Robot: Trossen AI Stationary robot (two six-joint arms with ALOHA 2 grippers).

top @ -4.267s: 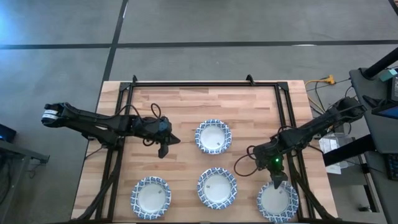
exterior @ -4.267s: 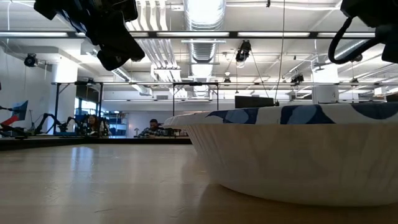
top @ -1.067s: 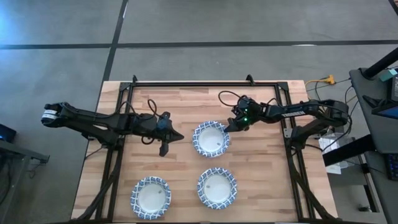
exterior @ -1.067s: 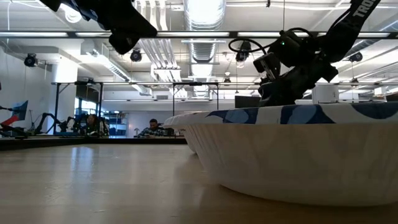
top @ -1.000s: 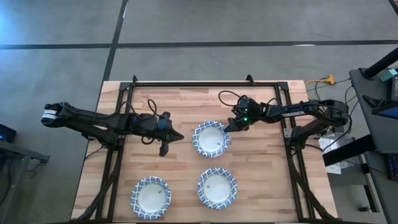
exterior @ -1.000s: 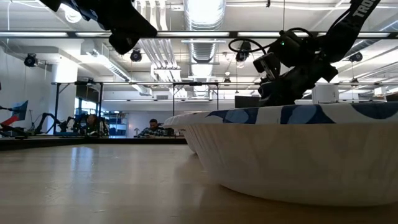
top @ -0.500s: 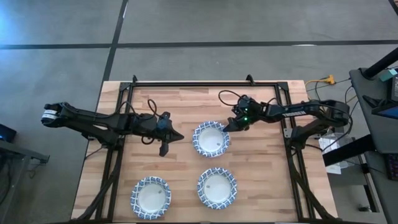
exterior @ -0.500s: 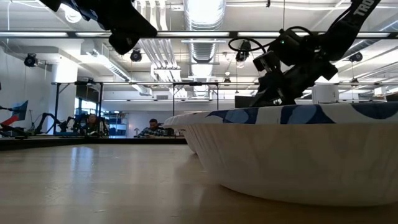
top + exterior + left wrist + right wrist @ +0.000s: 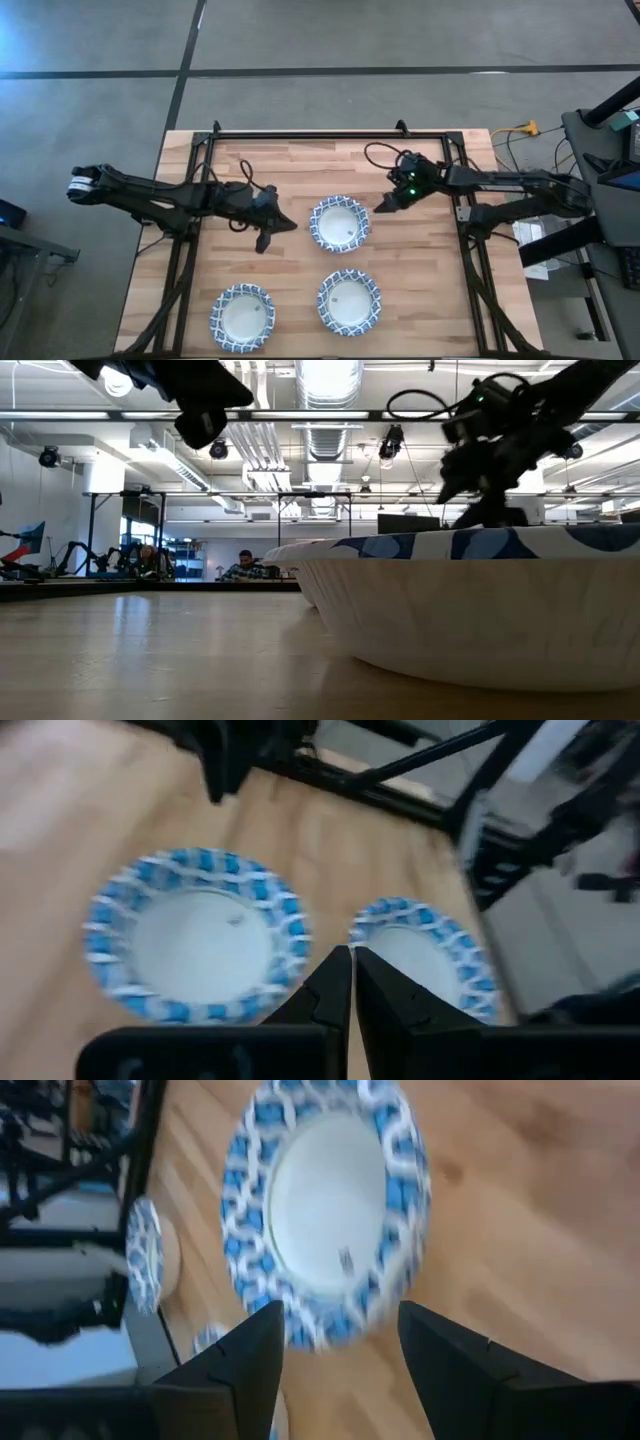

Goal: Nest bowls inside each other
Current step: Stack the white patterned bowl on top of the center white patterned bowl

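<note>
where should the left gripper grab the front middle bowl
Probably by the rim. The front middle bowl sits upright and shallow, so only its thin patterned edge gives a hold. Come down from above with one finger inside and one outside, on its left edge, the side nearest the left gripper, whose fingers look shut and need opening first.

A: What lies under the rig?

B: A light wooden plank table top (image 9: 300, 170) bordered by a black metal frame (image 9: 330, 133), standing on a grey concrete floor (image 9: 300, 40) crossed by dark seam lines (image 9: 330, 71).

A: To the sides?

B: A dark desk edge with grey equipment (image 9: 605, 150) at the right; yellow and orange cables (image 9: 522, 129) beside it.

A: And the room beyond?

B: An open industrial ceiling with silver ducts (image 9: 325, 420) and long white strip lights (image 9: 90, 416). A white pillar (image 9: 103, 510) on the left. Two seated people (image 9: 243, 566) far off at desks, small and indistinct.
</note>
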